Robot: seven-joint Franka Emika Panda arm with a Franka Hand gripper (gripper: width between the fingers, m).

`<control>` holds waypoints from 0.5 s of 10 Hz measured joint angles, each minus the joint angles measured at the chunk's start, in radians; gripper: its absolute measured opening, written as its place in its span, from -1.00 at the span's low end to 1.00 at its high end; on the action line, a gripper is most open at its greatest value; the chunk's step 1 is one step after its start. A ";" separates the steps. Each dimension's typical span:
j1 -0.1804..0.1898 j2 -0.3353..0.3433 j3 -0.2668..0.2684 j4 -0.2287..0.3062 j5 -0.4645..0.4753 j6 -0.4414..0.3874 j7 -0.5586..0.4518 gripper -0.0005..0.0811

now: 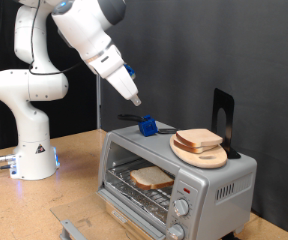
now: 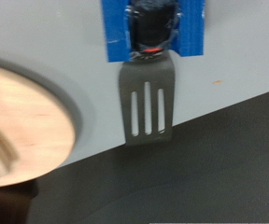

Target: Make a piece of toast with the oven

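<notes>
- Gripper point(image 1: 136, 101) is hovering above the oven point(image 1: 224, 182) roof, over a blue-handled spatula point(image 2: 149, 105); finger spread impossible to tell
- Toast slice point(image 1: 151, 178) is lying inside on the rack, looking light, crumbly; best lifted from underneath

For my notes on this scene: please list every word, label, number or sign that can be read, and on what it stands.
None can be read.
Arm base: a small triangular sign, too small to read.
Oven: marks around the knobs, too blurred to read.
Wrist view: no text.
</notes>
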 joint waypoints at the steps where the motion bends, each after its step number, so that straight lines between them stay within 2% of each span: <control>1: -0.009 0.001 -0.033 0.015 -0.002 -0.034 -0.015 0.68; 5: -0.061 0.035 -0.150 0.089 -0.053 -0.175 -0.066 0.68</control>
